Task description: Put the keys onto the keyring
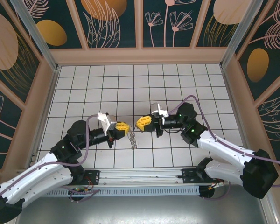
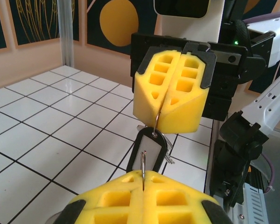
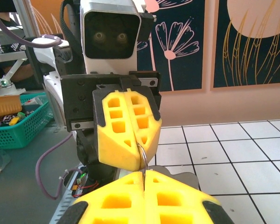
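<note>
Floral panels (image 1: 112,23) surround a white tiled floor (image 1: 130,84); a green basket (image 3: 19,131) sits nearby.

The left arm (image 1: 42,177) and right arm (image 1: 228,158) reach forward from their bases, elbows bent outward and wrists turned in toward each other. The left gripper (image 1: 122,126) and right gripper (image 1: 142,122) meet tip to tip at the centre, nearly touching, both held level. Each one's yellow fingers (image 2: 151,88) are pressed fully together.

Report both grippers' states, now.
Left gripper: shut, pinching the thin wire ring.
Right gripper: shut, pinching a separate ring, key tag hanging below.
</note>
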`<action>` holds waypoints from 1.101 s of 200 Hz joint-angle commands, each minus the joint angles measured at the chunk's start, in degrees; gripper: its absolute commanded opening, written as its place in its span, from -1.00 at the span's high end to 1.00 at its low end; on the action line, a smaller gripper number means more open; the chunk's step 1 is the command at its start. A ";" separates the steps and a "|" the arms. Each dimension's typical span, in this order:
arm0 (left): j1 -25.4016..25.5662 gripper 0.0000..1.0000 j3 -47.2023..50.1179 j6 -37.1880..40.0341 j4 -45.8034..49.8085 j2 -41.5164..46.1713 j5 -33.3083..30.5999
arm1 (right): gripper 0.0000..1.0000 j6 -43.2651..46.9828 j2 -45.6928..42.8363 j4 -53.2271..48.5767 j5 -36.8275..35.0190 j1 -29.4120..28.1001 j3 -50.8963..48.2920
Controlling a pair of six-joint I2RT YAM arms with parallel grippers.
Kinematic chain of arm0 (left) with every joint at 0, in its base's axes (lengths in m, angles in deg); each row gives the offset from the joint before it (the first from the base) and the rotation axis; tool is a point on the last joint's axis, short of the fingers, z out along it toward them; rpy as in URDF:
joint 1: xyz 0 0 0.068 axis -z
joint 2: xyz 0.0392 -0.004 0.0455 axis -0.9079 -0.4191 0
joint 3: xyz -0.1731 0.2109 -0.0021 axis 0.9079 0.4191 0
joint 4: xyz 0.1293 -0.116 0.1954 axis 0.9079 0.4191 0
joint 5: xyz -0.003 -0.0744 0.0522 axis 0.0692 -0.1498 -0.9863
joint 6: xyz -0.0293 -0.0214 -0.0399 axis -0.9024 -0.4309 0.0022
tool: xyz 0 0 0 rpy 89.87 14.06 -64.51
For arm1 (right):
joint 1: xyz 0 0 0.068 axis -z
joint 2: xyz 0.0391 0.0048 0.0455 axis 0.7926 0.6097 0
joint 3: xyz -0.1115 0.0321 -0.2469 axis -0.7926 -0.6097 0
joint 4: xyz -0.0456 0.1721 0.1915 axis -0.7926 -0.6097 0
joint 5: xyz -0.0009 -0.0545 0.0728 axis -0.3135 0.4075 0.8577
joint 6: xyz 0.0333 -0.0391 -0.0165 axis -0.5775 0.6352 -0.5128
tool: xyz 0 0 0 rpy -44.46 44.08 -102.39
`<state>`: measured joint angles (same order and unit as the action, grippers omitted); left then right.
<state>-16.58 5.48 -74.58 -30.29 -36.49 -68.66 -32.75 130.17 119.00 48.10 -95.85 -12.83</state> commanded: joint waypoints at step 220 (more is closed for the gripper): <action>-0.34 1.00 -3.04 3.28 0.83 -2.41 4.65 | 0.91 8.09 -2.82 -11.41 -2.65 -1.49 2.64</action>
<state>-16.80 4.69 -73.05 -28.96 -39.48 -66.61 -27.53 128.60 111.70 44.10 -97.23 -12.37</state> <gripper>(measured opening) 0.041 0.056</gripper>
